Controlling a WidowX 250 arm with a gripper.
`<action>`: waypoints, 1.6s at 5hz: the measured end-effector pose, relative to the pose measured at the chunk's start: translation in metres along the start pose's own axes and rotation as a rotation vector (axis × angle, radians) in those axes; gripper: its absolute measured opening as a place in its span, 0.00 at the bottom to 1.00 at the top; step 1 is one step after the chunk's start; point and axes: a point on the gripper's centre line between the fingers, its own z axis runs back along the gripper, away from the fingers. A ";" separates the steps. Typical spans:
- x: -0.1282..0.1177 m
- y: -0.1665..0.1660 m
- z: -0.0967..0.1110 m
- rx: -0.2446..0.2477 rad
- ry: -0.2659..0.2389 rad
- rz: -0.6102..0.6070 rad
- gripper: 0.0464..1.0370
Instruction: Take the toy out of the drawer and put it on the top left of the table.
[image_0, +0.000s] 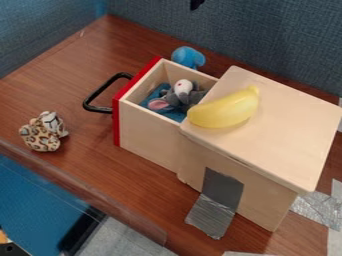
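At the top edge of the camera view, a small black part of the gripper shows against the blue-grey wall, well above and apart from the drawer. The wooden drawer with a red front and black handle is pulled out from its box. Inside it lies a grey plush toy with a white head and a pink ear, on a blue lining. The brown wooden table spreads out to the left of the drawer, up to the back corner.
A yellow banana lies on top of the wooden box. Behind the drawer sits a blue toy. A leopard-spotted plush rests on the table at the left, near the front edge. Silver tape runs from the box's side to the table.
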 end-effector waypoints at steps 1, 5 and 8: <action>-0.006 -0.001 -0.019 -0.010 0.050 0.000 0.97; -0.080 -0.063 -0.018 -0.105 0.138 -0.224 0.97; -0.105 -0.060 -0.062 -0.043 0.280 -0.221 0.94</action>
